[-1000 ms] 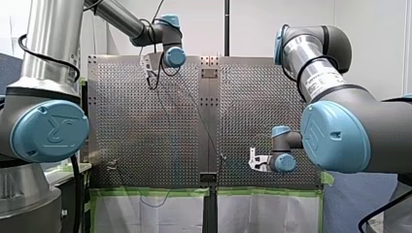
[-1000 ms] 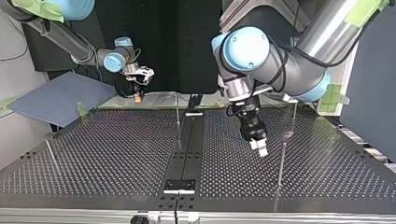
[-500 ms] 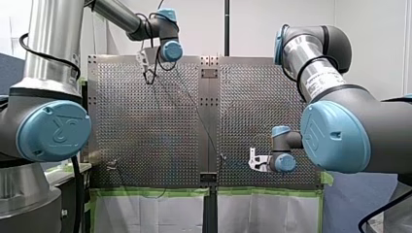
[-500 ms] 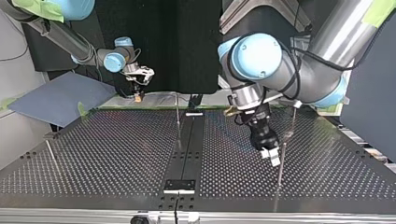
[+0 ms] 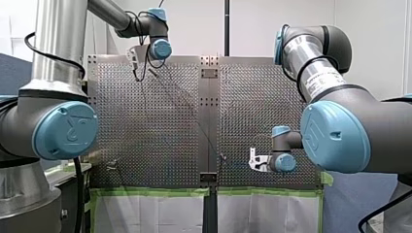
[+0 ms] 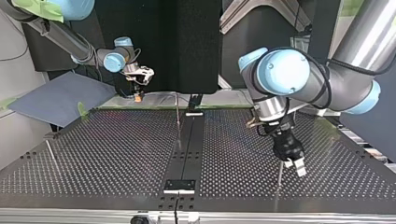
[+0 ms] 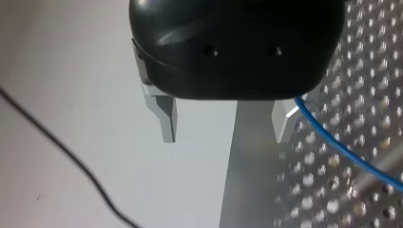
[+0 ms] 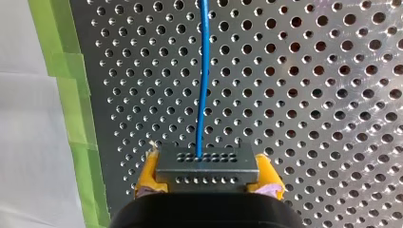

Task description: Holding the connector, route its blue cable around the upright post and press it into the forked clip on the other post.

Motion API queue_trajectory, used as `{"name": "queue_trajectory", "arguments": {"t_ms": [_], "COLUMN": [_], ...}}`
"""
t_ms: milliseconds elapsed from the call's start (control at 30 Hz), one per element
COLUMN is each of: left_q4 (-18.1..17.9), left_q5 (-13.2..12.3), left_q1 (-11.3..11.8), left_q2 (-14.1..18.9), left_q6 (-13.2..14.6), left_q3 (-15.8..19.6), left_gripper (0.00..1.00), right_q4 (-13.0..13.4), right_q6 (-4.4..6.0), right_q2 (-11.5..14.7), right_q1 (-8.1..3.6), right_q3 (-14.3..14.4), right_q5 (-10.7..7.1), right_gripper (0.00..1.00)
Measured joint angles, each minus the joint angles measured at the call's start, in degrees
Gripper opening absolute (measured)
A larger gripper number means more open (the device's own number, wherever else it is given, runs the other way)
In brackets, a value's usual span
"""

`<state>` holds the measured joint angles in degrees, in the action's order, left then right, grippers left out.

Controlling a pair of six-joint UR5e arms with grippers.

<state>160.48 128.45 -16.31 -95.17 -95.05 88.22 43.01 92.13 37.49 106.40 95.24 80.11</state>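
My right gripper (image 8: pixel 207 187) has yellow pads shut on a grey connector (image 8: pixel 207 164). The blue cable (image 8: pixel 202 85) runs straight out of the connector over the perforated plate. In the top view that gripper (image 6: pixel 138 96) hangs at the far left edge. My left gripper (image 7: pixel 225 123) is open, with bare metal fingers (image 7: pixel 166 118) and nothing between them. The cable (image 7: pixel 342 147) passes just outside one finger. In the top view my left gripper (image 6: pixel 297 166) points down beside a thin upright post (image 6: pixel 280 179) at the near right. Another post (image 6: pixel 177 114) stands at the centre rear.
A third thin post (image 6: pixel 50 153) stands at the top view's near left. Green tape (image 8: pixel 71 95) lines the plate's edge beside my right gripper. A dark centre strip (image 6: pixel 187 149) splits the perforated table (image 6: pixel 116 154). In the front view the cable (image 5: pixel 194 116) crosses the table diagonally.
My left arm has swung toward the top view's right and nearer edge, carrying its open gripper past the near post. My right arm and the connector have stayed put.
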Motion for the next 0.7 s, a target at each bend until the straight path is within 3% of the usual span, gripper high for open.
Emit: {"name": "queue_trajectory", "arguments": {"t_ms": [233, 700], "left_q4": [0.2, 0.8], "left_q5": [-1.7, -8.9], "left_q1": [2.8, 10.2], "left_q2": [0.0, -0.9], "left_q6": [-0.2, -2.3], "left_q3": [-1.0, -2.7], "left_gripper": [1.0, 1.0], "right_q4": [0.0, 0.1], "right_q6": [0.0, 0.0], "right_q2": [0.0, 0.0], "right_q1": [0.0, 0.11], "right_q3": [0.0, 0.0], "right_q5": [-0.03, -0.03], "right_gripper": [0.0, 0.0]}}
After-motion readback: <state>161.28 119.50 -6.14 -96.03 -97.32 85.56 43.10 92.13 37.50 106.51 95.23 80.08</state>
